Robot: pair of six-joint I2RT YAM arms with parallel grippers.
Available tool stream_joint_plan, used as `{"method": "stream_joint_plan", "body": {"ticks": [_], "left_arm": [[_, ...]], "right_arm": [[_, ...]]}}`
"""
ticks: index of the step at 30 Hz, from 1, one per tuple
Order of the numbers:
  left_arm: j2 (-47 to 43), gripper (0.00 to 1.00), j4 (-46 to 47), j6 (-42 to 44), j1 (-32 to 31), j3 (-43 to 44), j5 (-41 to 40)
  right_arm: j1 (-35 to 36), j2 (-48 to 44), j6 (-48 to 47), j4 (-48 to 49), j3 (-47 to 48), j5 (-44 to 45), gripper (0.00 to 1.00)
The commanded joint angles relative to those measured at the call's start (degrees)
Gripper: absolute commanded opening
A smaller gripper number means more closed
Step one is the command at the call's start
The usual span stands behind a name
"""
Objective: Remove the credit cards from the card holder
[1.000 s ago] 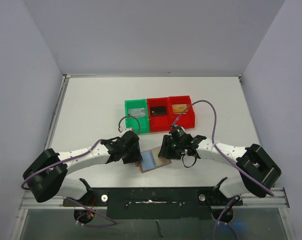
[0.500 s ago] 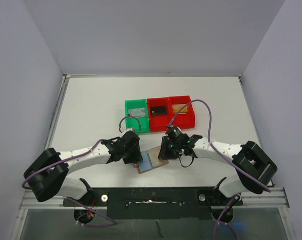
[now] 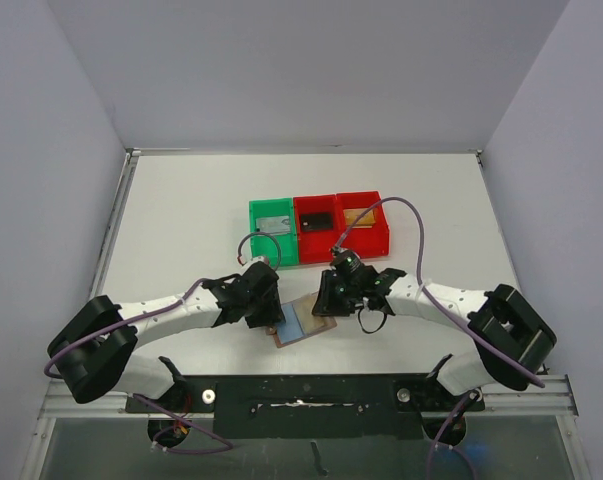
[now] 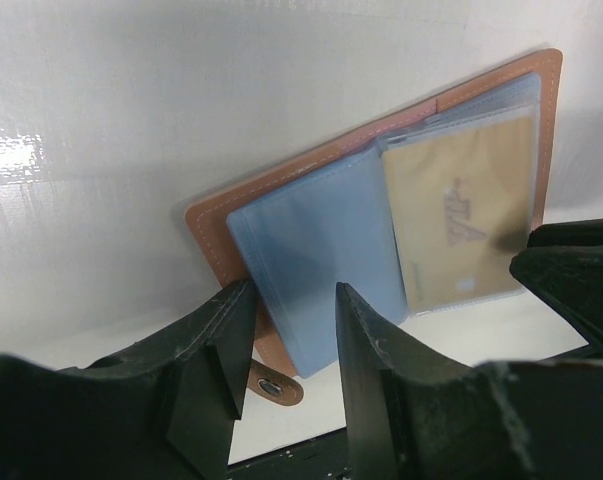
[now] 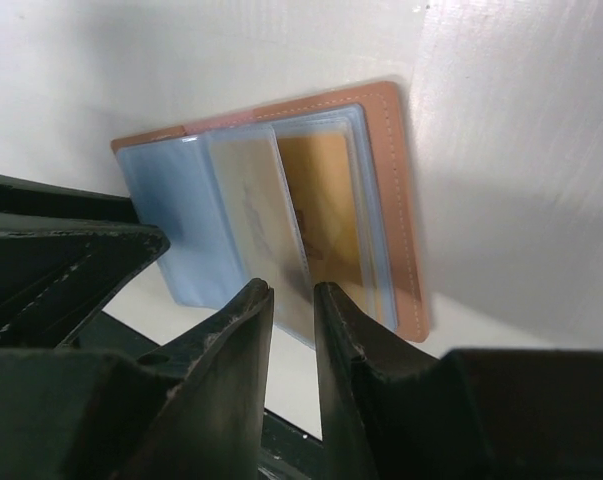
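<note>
The brown card holder lies open on the table between both arms. In the left wrist view its light-blue sleeves fan out beside a gold credit card in a clear pocket. My left gripper stands open, its fingertips either side of the blue sleeves' near corner, above the snap tab. My right gripper has only a narrow gap between its fingers. A pale card in a clear sleeve runs into that gap, with a gold card beside it. I cannot tell whether the fingers touch it.
A green bin and two red bins stand in a row just behind the holder, each with a card inside. The black front rail runs close in front of the grippers. Purple cables loop over both arms.
The right gripper's jaws have narrowed a good deal and it has shifted slightly left over the holder. The left gripper and the holder have hardly moved.
</note>
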Motion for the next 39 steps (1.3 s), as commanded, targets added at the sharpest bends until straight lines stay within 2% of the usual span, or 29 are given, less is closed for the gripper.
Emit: {"method": "stream_joint_plan", "body": {"ticks": [1,13,24,29,32,34,39], "left_arm": [[-0.6,0.36,3.0,0.2,0.3,0.3,0.8],[-4.6,0.38,0.8,-2.1,0.2,-0.9,-2.6],[-16.2,0.45,-6.4,-8.8,0.5,-5.0,-9.8],[-23.9,0.52,-9.9,-12.7,0.7,-7.8,-11.4],[-29.1,0.58,-10.1,-14.5,0.9,-10.2,-10.9],[-32.2,0.60,-10.0,-15.0,1.0,-11.1,-10.0],[-36.6,0.61,-7.3,-13.9,1.1,-10.5,-4.5]], "right_arm": [[0.2,-3.5,1.4,5.4,0.6,-2.3,0.26],[-0.5,-3.3,3.7,14.0,-2.0,-9.5,0.32],[0.8,4.2,2.5,17.6,2.5,-15.7,0.35],[3.5,8.6,1.2,17.6,6.3,-17.4,0.41],[5.2,8.9,0.0,15.9,8.1,-16.1,0.50],[5.6,7.7,-0.5,14.7,8.3,-13.8,0.52],[5.3,2.2,-1.4,8.4,8.2,-4.0,0.51]]}}
